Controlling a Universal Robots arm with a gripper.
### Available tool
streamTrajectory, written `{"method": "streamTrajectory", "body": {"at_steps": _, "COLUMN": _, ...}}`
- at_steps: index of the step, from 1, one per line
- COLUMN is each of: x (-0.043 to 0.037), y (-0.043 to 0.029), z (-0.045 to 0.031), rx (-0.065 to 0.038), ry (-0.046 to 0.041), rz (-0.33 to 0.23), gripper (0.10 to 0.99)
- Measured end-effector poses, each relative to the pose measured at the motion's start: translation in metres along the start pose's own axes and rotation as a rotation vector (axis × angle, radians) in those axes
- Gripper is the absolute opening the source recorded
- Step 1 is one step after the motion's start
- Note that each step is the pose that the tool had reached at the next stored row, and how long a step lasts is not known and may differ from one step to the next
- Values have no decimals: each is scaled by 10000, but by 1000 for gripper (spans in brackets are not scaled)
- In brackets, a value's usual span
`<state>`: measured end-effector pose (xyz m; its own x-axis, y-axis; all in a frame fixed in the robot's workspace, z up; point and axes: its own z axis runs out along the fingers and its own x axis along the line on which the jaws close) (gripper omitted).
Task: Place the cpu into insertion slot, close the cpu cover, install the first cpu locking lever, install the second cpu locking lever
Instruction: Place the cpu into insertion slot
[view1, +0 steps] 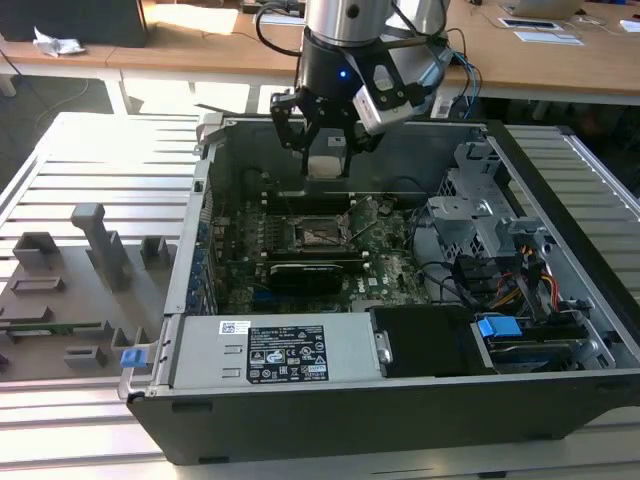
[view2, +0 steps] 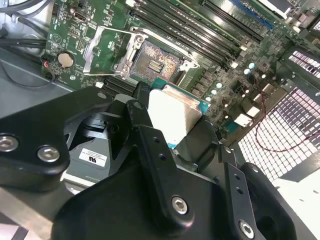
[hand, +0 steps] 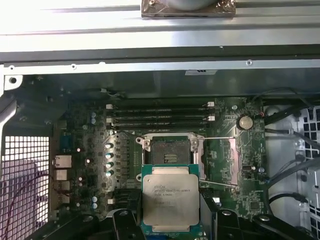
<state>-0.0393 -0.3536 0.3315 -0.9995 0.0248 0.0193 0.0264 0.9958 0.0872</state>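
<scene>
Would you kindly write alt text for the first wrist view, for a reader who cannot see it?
The tool holds the cpu, silvery top facing the camera, above an open computer case. Beyond it, the insertion slot on the green motherboard sits empty, its cpu cover swung open to one side.

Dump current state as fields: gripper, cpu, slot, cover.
gripper: shut on the cpu, above the motherboard inside the open case
cpu: held flat between the fingers, not seated
insertion slot: empty, dark centre exposed
cpu cover: open, swung to the side of the slot
task status: cpu not yet placed, cover not yet closed
</scene>
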Motion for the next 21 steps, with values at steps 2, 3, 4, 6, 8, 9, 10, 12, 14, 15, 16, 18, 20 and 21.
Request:
{"method": "streamTrajectory", "body": {"at_steps": 2, "x": -1, "y": -5, "z": 53, "rx": 0, "ry": 0, "rz": 0, "gripper": 545}}
{"method": "streamTrajectory", "body": {"at_steps": 3, "x": -2, "y": -8, "z": 90, "rx": 0, "ry": 0, "rz": 0, "gripper": 545}}
{"method": "streamTrajectory", "body": {"at_steps": 4, "x": -2, "y": -10, "z": 120, "rx": 0, "ry": 0, "rz": 0, "gripper": 545}}
{"method": "streamTrajectory", "body": {"at_steps": 6, "x": -3, "y": -14, "z": 154, "rx": 0, "ry": 0, "rz": 0, "gripper": 545}}
{"method": "streamTrajectory", "body": {"at_steps": 8, "x": -4, "y": -16, "z": 186, "rx": -1, "ry": 0, "rz": 0, "gripper": 545}}
{"method": "streamTrajectory", "body": {"at_steps": 9, "x": -4, "y": -17, "z": 199, "rx": 0, "ry": 0, "rz": 0, "gripper": 545}}
{"method": "streamTrajectory", "body": {"at_steps": 10, "x": -4, "y": -19, "z": 213, "rx": 0, "ry": -1, "rz": 0, "gripper": 545}}
{"method": "streamTrajectory", "body": {"at_steps": 12, "x": -5, "y": -21, "z": 244, "rx": 0, "ry": 0, "rz": 0, "gripper": 545}}
{"method": "streamTrajectory", "body": {"at_steps": 14, "x": -5, "y": -24, "z": 277, "rx": 0, "ry": -1, "rz": 0, "gripper": 545}}
{"method": "streamTrajectory", "body": {"at_steps": 15, "x": -6, "y": -27, "z": 310, "rx": 0, "ry": 0, "rz": 0, "gripper": 545}}
{"method": "streamTrajectory", "body": {"at_steps": 16, "x": -7, "y": -29, "z": 331, "rx": 0, "ry": -1, "rz": 0, "gripper": 545}}
{"method": "streamTrajectory", "body": {"at_steps": 18, "x": -7, "y": -34, "z": 386, "rx": 0, "ry": 0, "rz": 0, "gripper": 545}}
{"method": "streamTrajectory", "body": {"at_steps": 20, "x": -8, "y": -37, "z": 426, "rx": 1, "ry": 0, "rz": 0, "gripper": 545}}
{"method": "streamTrajectory", "body": {"at_steps": 21, "x": -9, "y": -40, "z": 462, "rx": 2, "ry": -1, "rz": 0, "gripper": 545}}
